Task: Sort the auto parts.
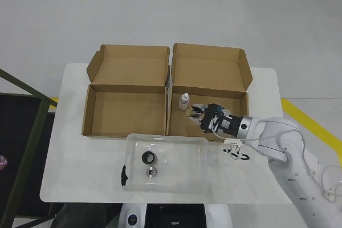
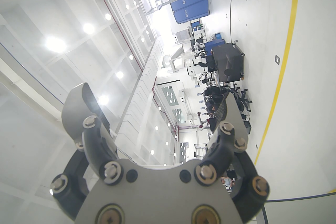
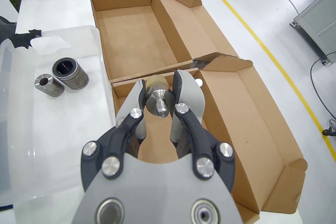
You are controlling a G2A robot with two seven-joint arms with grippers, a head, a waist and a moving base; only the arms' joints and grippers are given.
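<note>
Right claw [image 3: 160,84] is gripping a threaded stud [image 3: 158,102], hanging over the right-hand cardboard box [image 3: 262,130]. I am judging the drop-off to be in hand; next move is calling for lowering and releasing inside. Left claw [image 2: 155,93] is standing released, clear of the bench [image 1: 74,171].

Light is bright and even, falling from overhead. In the left wrist view, rows of round ceiling lamps [image 2: 55,43] glare hard and the hall's far end burns out to white. On the table [image 1: 74,142] shadows are soft and faint (no hard edges). The clear tray [image 3: 52,130] carries pale reflections, and the threaded metal part [image 3: 157,101] held in the right gripper [image 3: 160,79] glints. Wrist views bend lines near their edges; the yellow floor line [image 2: 283,64] curves.
</note>
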